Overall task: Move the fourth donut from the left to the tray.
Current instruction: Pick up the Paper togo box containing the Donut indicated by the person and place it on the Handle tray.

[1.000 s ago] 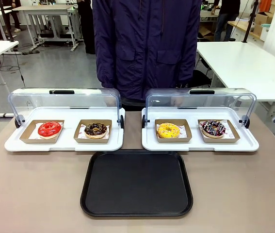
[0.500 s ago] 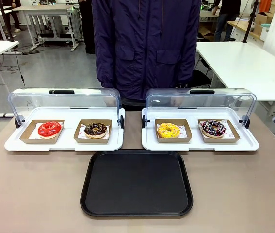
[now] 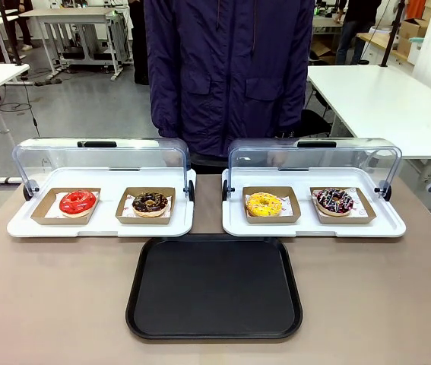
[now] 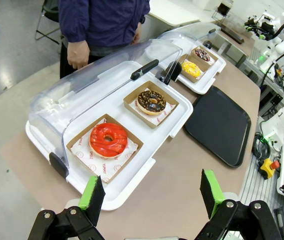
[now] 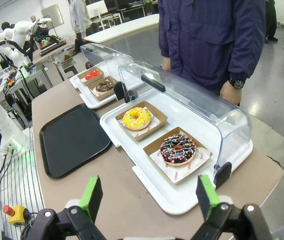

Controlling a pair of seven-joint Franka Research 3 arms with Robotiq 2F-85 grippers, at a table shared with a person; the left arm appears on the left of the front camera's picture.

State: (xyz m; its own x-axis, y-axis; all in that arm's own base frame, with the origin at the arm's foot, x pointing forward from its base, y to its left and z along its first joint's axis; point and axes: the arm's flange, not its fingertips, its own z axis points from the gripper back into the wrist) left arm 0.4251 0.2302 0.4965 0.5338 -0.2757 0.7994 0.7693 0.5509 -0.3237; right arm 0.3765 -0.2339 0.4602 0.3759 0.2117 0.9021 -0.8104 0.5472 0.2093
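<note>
While nothing is touching it, the fourth donut (image 3: 334,201), dark-glazed with pale drizzle and coloured sprinkles, is sitting in its brown cardboard holder (image 3: 363,214). That holder is resting at the right end of the right display tray (image 3: 314,227), whose clear lid (image 3: 314,156) is standing raised behind it. Just beside it to the left, a yellow donut (image 3: 264,204) is lying in a holder of its own on the same white base.

The black tray (image 3: 215,285) is lying bare on the table (image 3: 48,304), nearer the robot and centred between the two displays, well apart from the fourth donut.

Further left, the left display tray (image 3: 101,227) is carrying a chocolate donut (image 3: 150,202) with brownish crumbs and a red donut (image 3: 77,201), each in a holder, under another raised lid. A person (image 3: 230,68) in a dark blue jacket is standing at the far side of the table, behind the gap between the displays.

The right gripper (image 5: 148,196) is hovering above the table short of the right display, its green-padded fingers spread wide and holding nothing, with the fourth donut ahead of it. The left gripper (image 4: 151,190) is hanging likewise near the left display's end, fingers wide apart and empty, with the red donut closest to it.
</note>
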